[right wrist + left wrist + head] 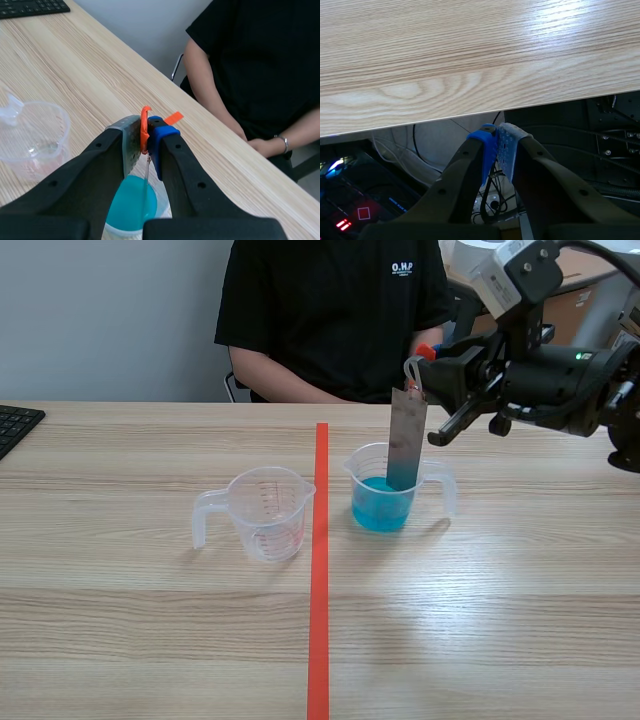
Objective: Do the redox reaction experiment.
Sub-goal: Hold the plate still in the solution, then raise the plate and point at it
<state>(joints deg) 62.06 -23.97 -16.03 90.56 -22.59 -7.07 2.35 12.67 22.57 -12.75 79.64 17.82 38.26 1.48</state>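
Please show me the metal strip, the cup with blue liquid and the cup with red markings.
metal strip (406, 445), scene view, flat face.
cup with blue liquid (382, 510), scene view, front wall.
cup with red markings (270, 520), scene view, front wall.

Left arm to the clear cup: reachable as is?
Likely yes: the clear cup stands alone left of the tape line, nothing crowding it. The left claw is shut below the table edge, so it must rise and open.

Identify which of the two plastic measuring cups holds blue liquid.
The right-hand cup, right of the orange tape line, with the metal strip dipping into it. The left-hand cup holds no blue.
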